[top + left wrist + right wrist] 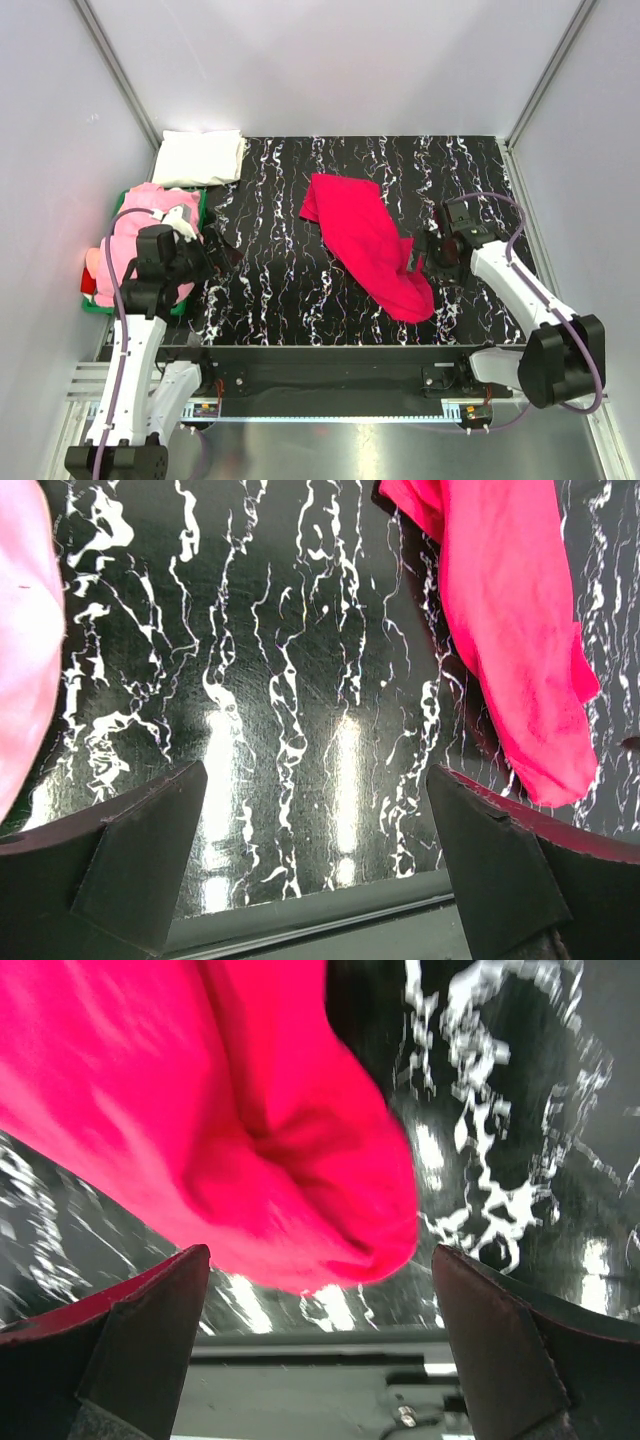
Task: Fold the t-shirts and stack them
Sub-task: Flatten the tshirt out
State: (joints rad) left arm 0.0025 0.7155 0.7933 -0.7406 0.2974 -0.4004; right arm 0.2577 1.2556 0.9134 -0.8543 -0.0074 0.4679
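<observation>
Right wrist view: right claw [320, 1255] spread wide, holding nothing; bright crimson-red cloth t-shirt [200, 1110] bunched just beyond its tips at 12 o'clock on black white-veined surface [500, 1160]. Left claw [315, 770] equally spread, empty; light pink t-shirt [25, 630] at its 9 o'clock, white folded t-shirt [200, 157] farther back.

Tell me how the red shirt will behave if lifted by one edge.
Probably floppy: the red shirt lies crumpled in soft folds, so it should droop from whatever point is lifted. Likely light, being thin cloth. Pushed, it may bunch up rather than slide whole across the glossy table.
</observation>
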